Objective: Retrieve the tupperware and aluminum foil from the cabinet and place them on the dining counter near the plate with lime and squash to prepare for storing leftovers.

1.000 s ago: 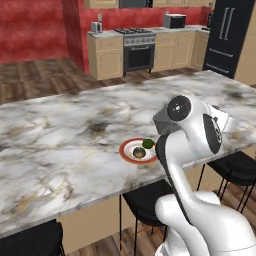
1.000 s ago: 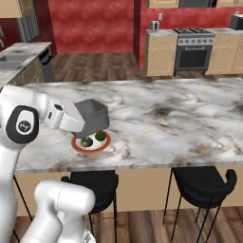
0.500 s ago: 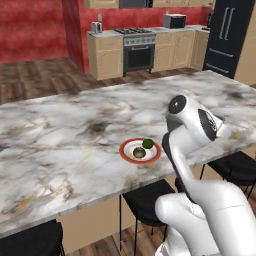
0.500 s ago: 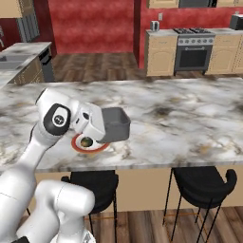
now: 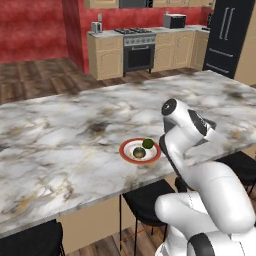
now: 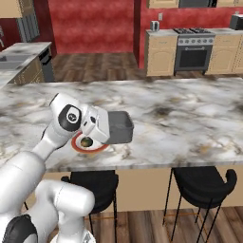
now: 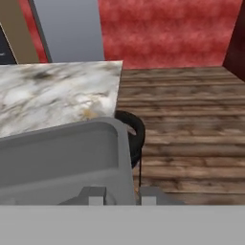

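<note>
1. Centrally in the right base view, the gripper point(image 6: 105, 129) is clamped on the tub point(image 6: 118, 127), held just above the counter point(image 6: 190, 118).
2. Plate point(image 6: 81, 147) sits just left, near the front edge.
3. Bare slab stretches rightward.

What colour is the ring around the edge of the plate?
Red. The plate has a red rim around a pale middle, clearest in the left base view.

We see a matt dark grey plastic tub point(image 6: 117, 127), a polished grey-white marbled stone counter point(image 5: 60, 135), and a planked brown wood floor point(image 7: 191, 119).
</note>
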Available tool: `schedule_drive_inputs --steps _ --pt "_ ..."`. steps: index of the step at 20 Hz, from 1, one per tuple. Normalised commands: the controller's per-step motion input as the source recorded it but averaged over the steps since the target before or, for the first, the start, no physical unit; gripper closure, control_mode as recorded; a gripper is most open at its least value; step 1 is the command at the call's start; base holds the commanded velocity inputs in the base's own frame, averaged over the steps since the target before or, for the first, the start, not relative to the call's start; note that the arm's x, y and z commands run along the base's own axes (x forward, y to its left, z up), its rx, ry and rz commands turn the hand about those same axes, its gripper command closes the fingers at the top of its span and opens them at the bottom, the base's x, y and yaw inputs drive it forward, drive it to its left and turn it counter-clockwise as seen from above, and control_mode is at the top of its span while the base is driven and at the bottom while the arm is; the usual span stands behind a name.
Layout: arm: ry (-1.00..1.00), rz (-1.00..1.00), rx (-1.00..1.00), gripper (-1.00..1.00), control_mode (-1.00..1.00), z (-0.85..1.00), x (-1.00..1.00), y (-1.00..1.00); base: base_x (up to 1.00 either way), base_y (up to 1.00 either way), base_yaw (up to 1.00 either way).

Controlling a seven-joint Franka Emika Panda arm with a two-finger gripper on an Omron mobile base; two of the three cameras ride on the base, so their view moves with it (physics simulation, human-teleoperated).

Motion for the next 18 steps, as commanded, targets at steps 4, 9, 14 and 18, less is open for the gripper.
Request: schedule_drive_inputs --steps 4,9,14,18 --pt "0.0 0.0 0.04 1.0 -1.0 -0.39 0.53 -0.08 0.0 0.0 0.0" --pt "0.0 0.0 0.0 1.0 -1.0 -0.38 0.52 -0.14 0.0 0.0 0.0" --pt "0.0 0.0 0.0 1.0 -1.0 -0.41 0.49 -0.14 0.0 0.0 0.0" --pt "0.0 0.0 0.0 1.0 -1.0 -0.44 0.46 -0.09 0.0 0.0 0.0"
